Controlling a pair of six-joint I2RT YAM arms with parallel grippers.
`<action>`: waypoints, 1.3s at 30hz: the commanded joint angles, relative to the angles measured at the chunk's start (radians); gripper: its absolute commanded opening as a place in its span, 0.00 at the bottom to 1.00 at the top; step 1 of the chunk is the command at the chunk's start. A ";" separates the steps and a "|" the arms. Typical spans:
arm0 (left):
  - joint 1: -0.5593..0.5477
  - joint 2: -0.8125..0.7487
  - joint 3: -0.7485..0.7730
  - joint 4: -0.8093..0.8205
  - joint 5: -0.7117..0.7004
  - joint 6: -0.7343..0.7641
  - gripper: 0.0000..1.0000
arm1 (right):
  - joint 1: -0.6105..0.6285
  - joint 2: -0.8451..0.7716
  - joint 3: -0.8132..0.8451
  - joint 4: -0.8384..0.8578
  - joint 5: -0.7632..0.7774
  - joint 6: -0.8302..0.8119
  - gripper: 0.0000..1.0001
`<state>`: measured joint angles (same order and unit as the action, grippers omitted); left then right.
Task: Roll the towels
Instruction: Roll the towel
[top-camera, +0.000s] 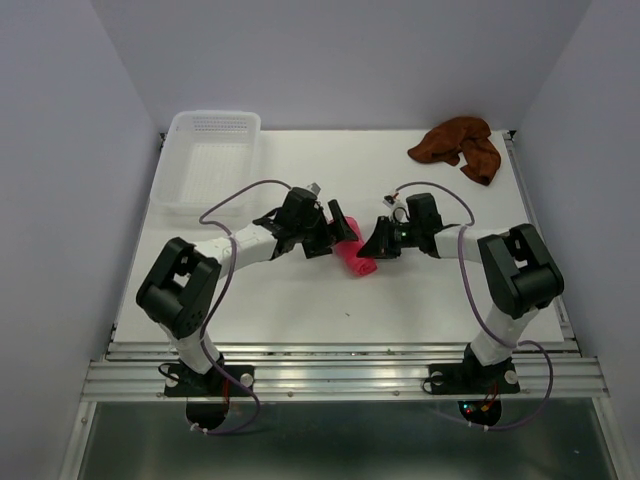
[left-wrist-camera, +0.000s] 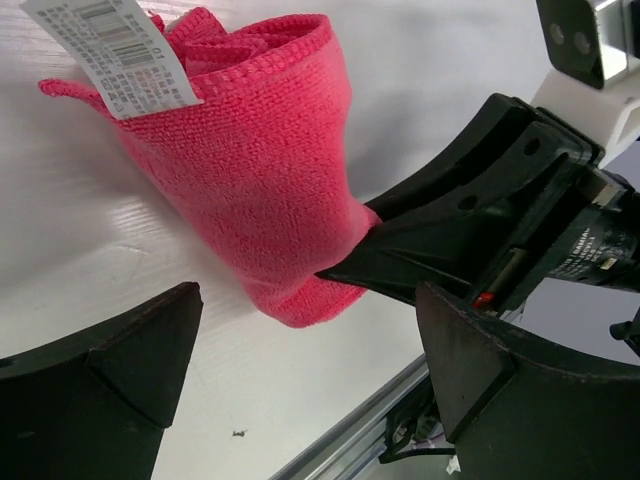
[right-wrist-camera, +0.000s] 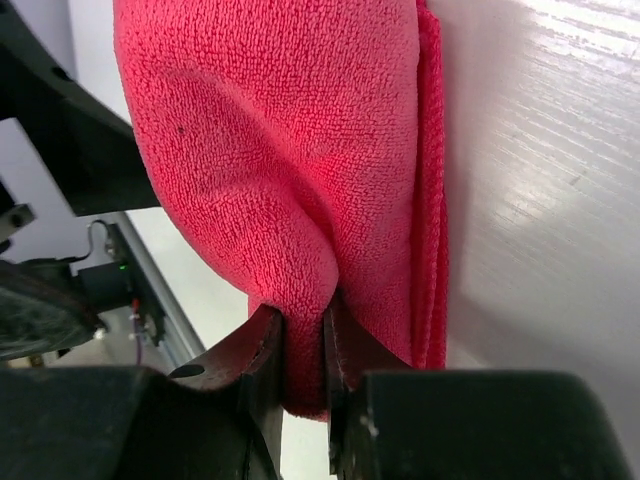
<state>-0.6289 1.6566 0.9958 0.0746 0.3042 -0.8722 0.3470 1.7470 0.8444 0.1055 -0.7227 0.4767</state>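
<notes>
We see pink towel (top-camera: 352, 250) rolled into tight cylinder on table (top-camera: 300, 310), right of basket (top-camera: 215, 118) and nearer arm bases than it.
Right gripper (right-wrist-camera: 300, 335) pinches fold at roll's end; we judge this keeps wrap from springing loose.
Left gripper (top-camera: 325, 236) jaws spread wide, straddling roll, gripping nothing.
Roll's long axis diagonal: tagged end angles roughly toward basket, pinched end away from it.
Brown towel (top-camera: 460, 145) crumpled, unrolled, far right of basket.

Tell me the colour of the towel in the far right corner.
The towel is rust brown; only the top external view shows it.
</notes>
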 joint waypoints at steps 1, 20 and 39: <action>-0.006 0.057 0.043 0.080 0.050 0.012 0.99 | -0.045 0.037 -0.014 0.008 -0.121 0.059 0.01; -0.008 0.258 0.173 0.016 -0.077 0.006 0.85 | -0.097 0.112 0.001 0.016 -0.219 0.051 0.01; 0.014 0.256 0.397 -0.249 -0.261 0.068 0.00 | -0.097 -0.210 0.059 -0.171 -0.110 -0.115 1.00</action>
<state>-0.6552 1.9785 1.3289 -0.0917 0.1738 -0.8570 0.2550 1.6741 0.8742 -0.0296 -0.8524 0.4030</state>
